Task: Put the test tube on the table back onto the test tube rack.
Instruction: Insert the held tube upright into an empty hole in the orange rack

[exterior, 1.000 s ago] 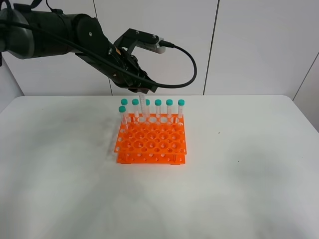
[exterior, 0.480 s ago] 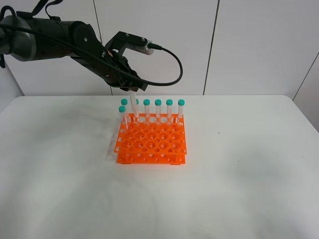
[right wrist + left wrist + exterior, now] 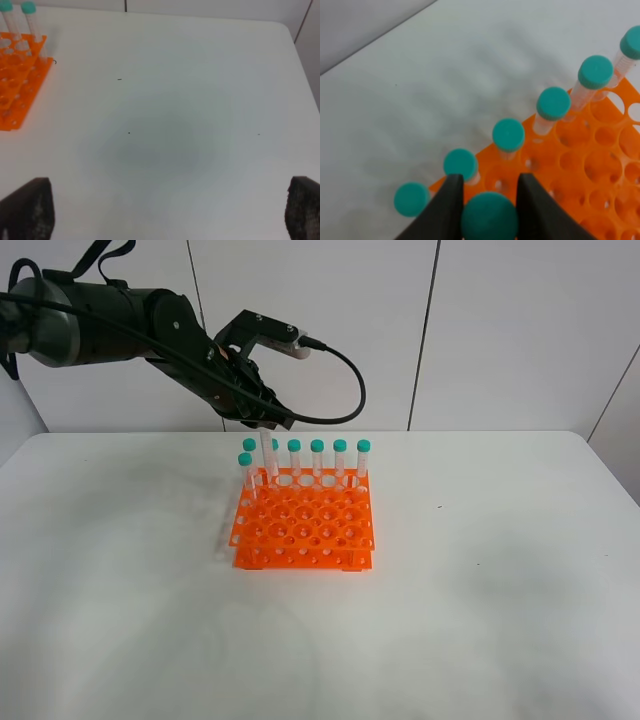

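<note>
The left gripper [image 3: 489, 181] is pinching the test tube [image 3: 267, 453] by its teal cap, holding it upright over the test tube rack [image 3: 305, 527] toward the table's [image 3: 500, 590] far edge. The tip is possibly entering a hole. Being light, stiff and slick, it is best held at the cap.

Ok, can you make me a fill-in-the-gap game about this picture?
1. The rack is coloured ____.
2. The left gripper holds a tube by its ____.
3. The right gripper has its jaws ____.

Missing words: orange; cap; open.
</note>
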You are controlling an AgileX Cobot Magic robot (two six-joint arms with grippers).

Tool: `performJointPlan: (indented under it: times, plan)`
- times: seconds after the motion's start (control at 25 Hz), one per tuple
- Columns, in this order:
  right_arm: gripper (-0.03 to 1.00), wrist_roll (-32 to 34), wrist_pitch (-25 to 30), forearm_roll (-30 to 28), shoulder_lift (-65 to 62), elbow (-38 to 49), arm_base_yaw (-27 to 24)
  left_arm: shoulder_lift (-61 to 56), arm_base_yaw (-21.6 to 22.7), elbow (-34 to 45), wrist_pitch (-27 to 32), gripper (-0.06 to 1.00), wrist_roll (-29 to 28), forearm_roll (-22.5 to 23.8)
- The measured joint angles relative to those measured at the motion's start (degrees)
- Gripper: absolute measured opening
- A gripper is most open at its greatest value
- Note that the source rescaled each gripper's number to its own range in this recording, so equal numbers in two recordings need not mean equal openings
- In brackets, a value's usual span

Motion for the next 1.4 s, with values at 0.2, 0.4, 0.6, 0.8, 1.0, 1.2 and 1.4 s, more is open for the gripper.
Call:
performJointPlan:
  times: [0.2, 0.4, 0.6, 0.8, 1.0, 1.2, 1.4]
  plan:
    - [1.0, 0.0, 0.0, 0.0, 0.0, 0.0, 0.0, 0.0, -0.3, 0.7, -0.3, 0.0, 0.1, 0.0]
    - [1.0, 0.3, 0.0, 0.0, 0.0, 0.0, 0.0, 0.0, -1.3, 1.4, -0.3, 0.0, 0.2, 0.2]
    - [1.0, 0.5, 0.0, 0.0, 0.0, 0.0, 0.0, 0.0, -2.2, 1.4, -1.8, 0.0, 1.1, 0.3]
    - [1.0, 0.5, 0.0, 0.0, 0.0, 0.0, 0.0, 0.0, -2.2, 1.4, -2.0, 0.0, 1.3, 0.9]
    - [1.0, 0.5, 0.0, 0.0, 0.0, 0.0, 0.0, 0.0, -1.8, 1.8, -2.2, 0.0, 1.4, 1.9]
    - [1.0, 0.5, 0.0, 0.0, 0.0, 0.0, 0.0, 0.0, -1.6, 4.4, -3.6, 0.0, 1.2, 2.1]
    - [1.0, 0.5, 0.0, 0.0, 0.0, 0.0, 0.0, 0.0, -1.6, 5.2, -5.8, 0.0, 1.2, 2.1]
